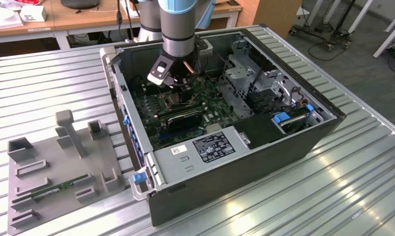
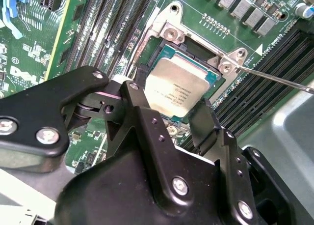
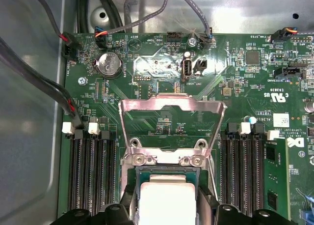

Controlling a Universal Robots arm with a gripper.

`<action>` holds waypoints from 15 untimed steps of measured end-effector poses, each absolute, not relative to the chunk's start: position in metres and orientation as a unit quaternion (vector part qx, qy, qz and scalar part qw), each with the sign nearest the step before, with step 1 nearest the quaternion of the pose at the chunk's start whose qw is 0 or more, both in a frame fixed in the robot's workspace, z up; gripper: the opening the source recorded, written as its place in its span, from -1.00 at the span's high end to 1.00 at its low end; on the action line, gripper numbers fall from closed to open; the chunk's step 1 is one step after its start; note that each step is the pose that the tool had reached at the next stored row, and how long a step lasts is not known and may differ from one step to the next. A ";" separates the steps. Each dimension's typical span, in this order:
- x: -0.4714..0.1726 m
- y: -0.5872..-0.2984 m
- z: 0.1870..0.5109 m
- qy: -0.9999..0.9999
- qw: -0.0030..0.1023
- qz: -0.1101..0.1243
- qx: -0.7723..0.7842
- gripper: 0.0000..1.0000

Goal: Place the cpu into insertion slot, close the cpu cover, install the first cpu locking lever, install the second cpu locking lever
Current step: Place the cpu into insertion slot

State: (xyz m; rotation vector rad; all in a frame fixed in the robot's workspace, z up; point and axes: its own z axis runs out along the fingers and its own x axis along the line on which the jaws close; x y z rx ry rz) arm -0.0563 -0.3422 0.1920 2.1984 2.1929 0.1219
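cpu (image 2: 176, 90) flat in insertion slot (image 2: 194, 49), tool (image 2: 171, 104) clamping its two sides, cpu cover (image 3: 147, 103) standing upright

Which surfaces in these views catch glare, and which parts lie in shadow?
Exterior view: light glares off the ribbed metal table, while the computer case interior lies in shade. First wrist view: the cpu is washed out pale; the raised cpu cover shines. Second wrist view: the cpu is evenly lit.

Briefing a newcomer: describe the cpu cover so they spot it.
On the green motherboard, between two banks of long black memory slots, sits the cpu. The cpu cover is the silver frame hinged open beside it; unlike its neighbours, it has a window.
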 end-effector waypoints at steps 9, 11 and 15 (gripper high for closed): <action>-0.056 -0.342 0.192 0.706 0.017 0.039 0.707 -0.08; -0.056 -0.342 0.192 0.706 0.017 0.039 0.707 -0.08; -0.056 -0.342 0.193 0.706 0.017 0.039 0.707 -0.08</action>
